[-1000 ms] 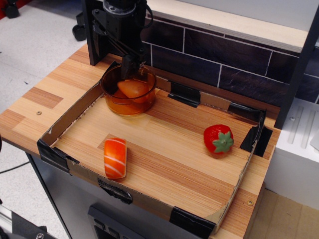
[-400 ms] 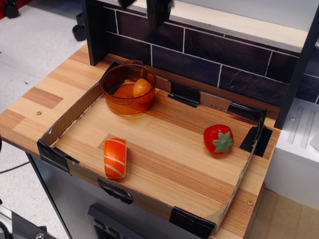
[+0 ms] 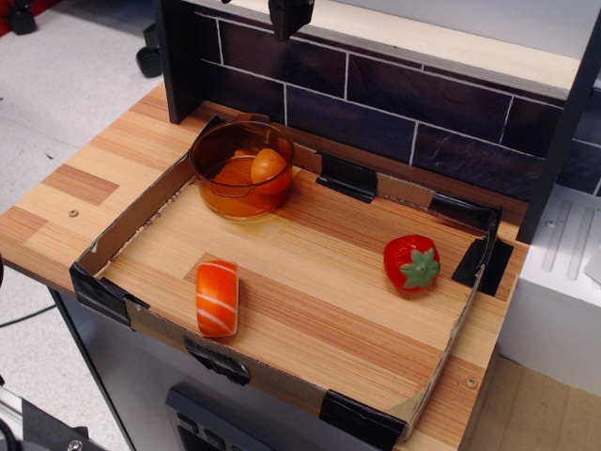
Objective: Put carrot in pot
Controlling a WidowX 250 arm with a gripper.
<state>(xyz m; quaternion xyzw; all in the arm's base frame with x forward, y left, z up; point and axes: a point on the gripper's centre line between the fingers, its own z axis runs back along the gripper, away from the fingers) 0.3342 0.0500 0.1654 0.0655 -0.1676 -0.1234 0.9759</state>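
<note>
The small plain-orange carrot point(image 3: 268, 166) lies inside the translucent amber pot point(image 3: 212, 157), which stands in the back left corner of the cardboard-walled tray. My gripper point(image 3: 289, 19) is high above the pot at the top edge of the view. Only its dark lower tip shows, so I cannot tell how its jaws stand. Nothing shows in it.
An orange-and-white striped sushi piece point(image 3: 217, 297) lies near the tray's front left. A red strawberry point(image 3: 411, 262) with green leaves lies at the right. The tray's low cardboard wall point(image 3: 131, 218) with black tape corners rings the wooden surface. A dark brick wall point(image 3: 423, 103) stands behind.
My gripper has let go of the carrot in the pot and risen straight up, from inside the pot to the top edge of the view. The carrot has settled in the pot.
</note>
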